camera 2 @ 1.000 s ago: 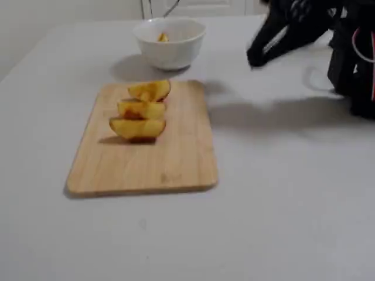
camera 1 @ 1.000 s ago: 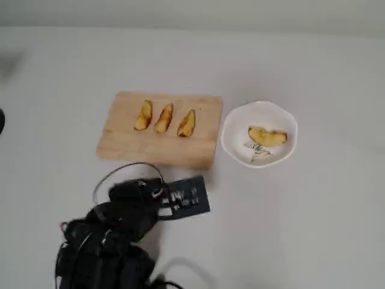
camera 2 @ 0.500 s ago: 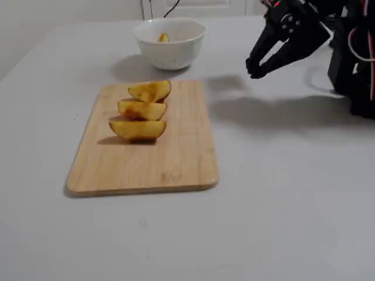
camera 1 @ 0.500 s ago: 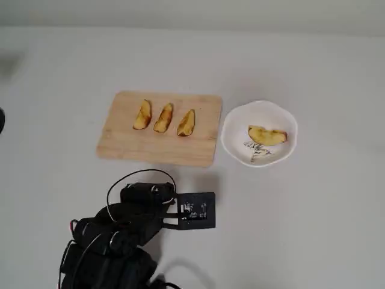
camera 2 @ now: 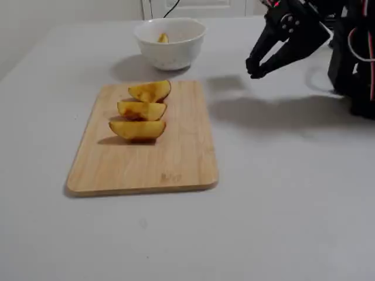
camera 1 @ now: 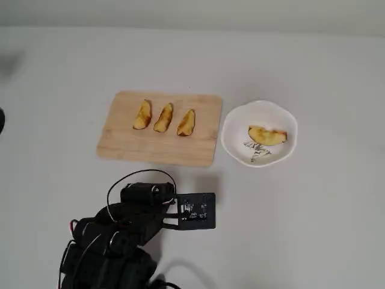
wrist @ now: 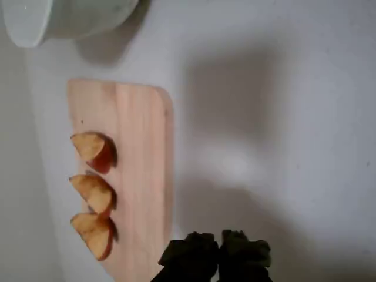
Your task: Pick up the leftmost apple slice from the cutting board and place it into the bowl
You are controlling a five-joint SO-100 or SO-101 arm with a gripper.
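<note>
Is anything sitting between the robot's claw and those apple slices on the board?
Nothing visible. The tool hangs over bare table beside the cutting board, and the three slices lie in the open. One apple slice is already in the bowl.

The gripper [camera 2: 255, 69] hangs over bare table, well apart from the cutting board [camera 1: 129, 141]; the table between them lies open; three slices [camera 1: 164, 118] sit close together on the board's far half; the bowl [camera 1: 234, 147] stands just beside the board's right end in the overhead view.
</note>
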